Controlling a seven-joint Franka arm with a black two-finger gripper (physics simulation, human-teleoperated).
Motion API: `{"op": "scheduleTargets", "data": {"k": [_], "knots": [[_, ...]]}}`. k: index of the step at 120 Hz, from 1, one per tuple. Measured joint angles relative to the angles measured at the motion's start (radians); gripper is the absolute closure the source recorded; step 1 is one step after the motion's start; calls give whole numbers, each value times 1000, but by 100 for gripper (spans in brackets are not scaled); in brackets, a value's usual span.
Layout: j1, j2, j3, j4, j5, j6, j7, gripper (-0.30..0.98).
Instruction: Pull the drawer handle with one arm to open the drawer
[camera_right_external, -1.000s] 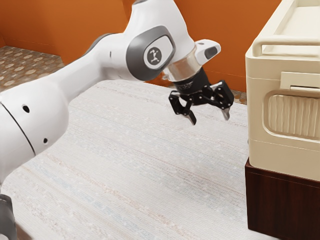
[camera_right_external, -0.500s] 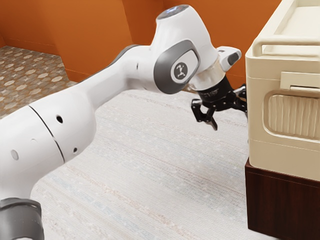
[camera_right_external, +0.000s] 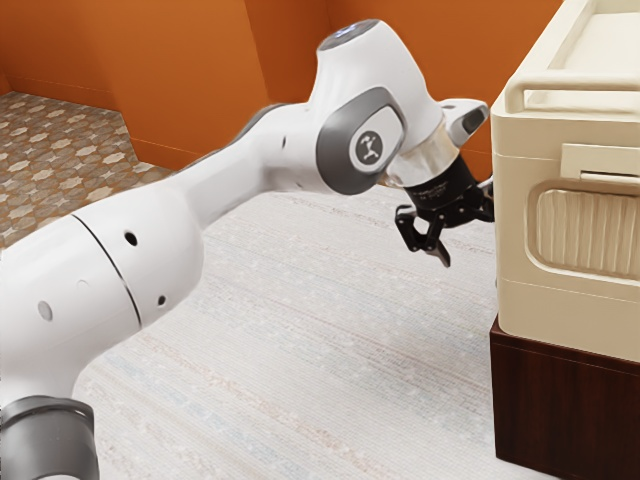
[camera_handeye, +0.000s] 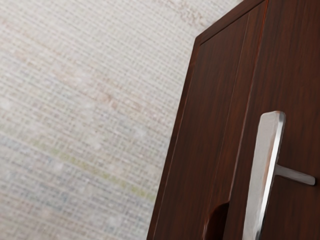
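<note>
In the exterior view my gripper (camera_right_external: 446, 206) is beside the left edge of the cream case, one finger angled down with its linkage spread wide. The other finger is hidden behind the case. The gripper stands open, and no contact with the handle can be seen. The dark wooden cabinet (camera_right_external: 560, 405) is under the case. In the wrist view a silver bar handle (camera_handeye: 265, 170) stands off the dark drawer front (camera_handeye: 297, 90) on a thin post; its lower end is cut off. Whether the drawer sits fully closed I cannot tell.
The cream case (camera_right_external: 515, 240), with a rail along its top edge, rests on the cabinet close beside my hand. A pale woven rug (camera_right_external: 330, 350) lies below the arm. Orange walls (camera_right_external: 190, 80) rise behind.
Over the last second my hand has moved toward the exterior view's right, up to the case, with one finger passing behind it. Most recently it has shifted slightly farther and tilted. The case has not moved.
</note>
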Motion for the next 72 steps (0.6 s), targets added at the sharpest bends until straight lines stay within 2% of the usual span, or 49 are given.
{"op": "scheduleTargets", "data": {"k": [36,72], "knots": [[3,20,0,-6,-29,0,33,0],[7,19,26,-10,-30,-34,56,0]]}}
